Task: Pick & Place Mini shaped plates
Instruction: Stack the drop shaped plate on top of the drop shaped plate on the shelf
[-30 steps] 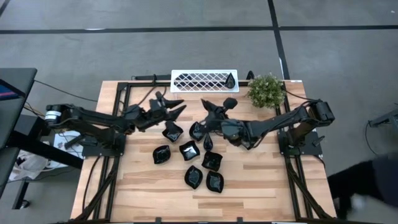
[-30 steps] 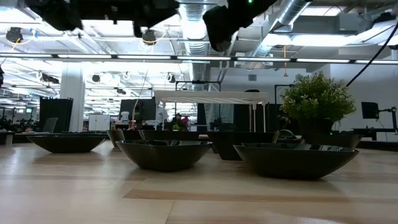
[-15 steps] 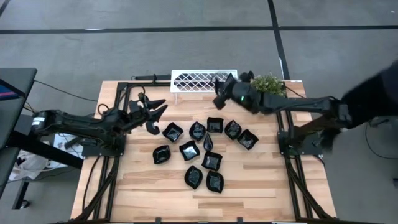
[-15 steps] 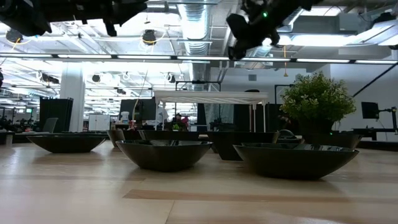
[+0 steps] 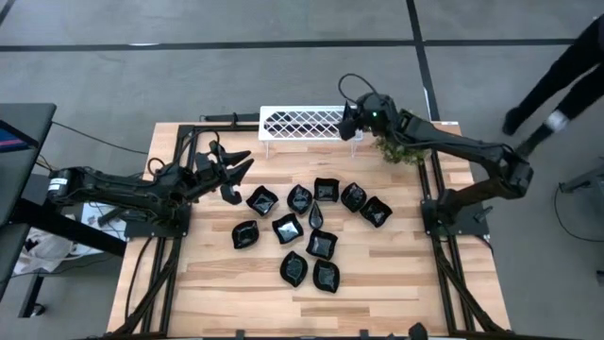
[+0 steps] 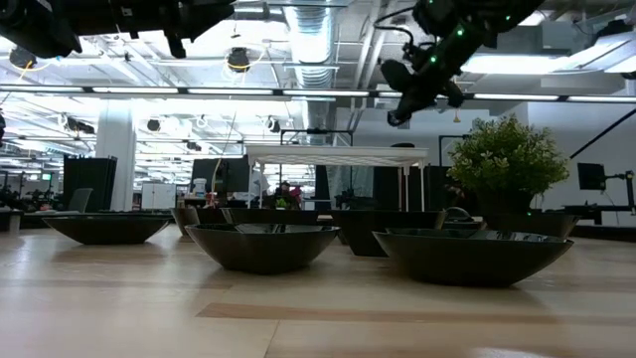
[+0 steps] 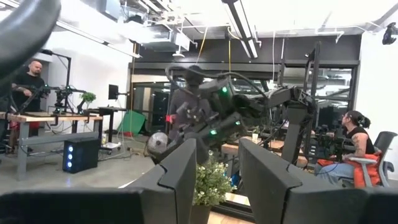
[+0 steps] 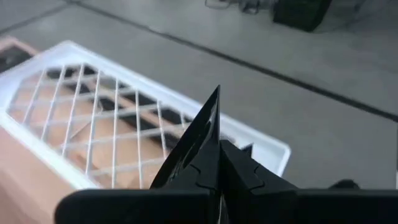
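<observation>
Glossy black mini shaped plates (image 5: 304, 229) lay clustered mid-table; we judged them stiff, slippery, best pinched at the rim. Our right gripper (image 5: 351, 122) held one edgewise, clamped over the white lattice rack (image 5: 300, 122). Our left gripper (image 5: 238, 166) hung parted, empty

Place: robotics lab, open-plan
Ceiling: exposed ducts (image 6: 318, 40), strip lights
Background: another robot workbench (image 7: 37, 118), seated person (image 7: 351, 146)
</observation>
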